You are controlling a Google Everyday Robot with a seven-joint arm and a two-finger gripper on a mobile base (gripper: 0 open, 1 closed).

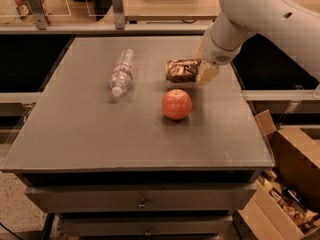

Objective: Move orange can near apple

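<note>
No legible text on orange can [181, 70], tool [204, 72] opening at its end

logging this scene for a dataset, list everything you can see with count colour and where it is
orange can: one, mottled orange-brown and gold, lying on its side at the table's back right, just behind the apple
apple: one, orange-red, right of the table's centre
water bottle: one, clear with a white cap, lying on its side, left of the can
table: one, grey, drawers beneath
cardboard box: one clearly seen, brown, open, on the floor to the right
back counter: one, wood-coloured, behind the table
arm: one, white, reaching in from the upper right
tool: one, tan, at the can's right end
</note>
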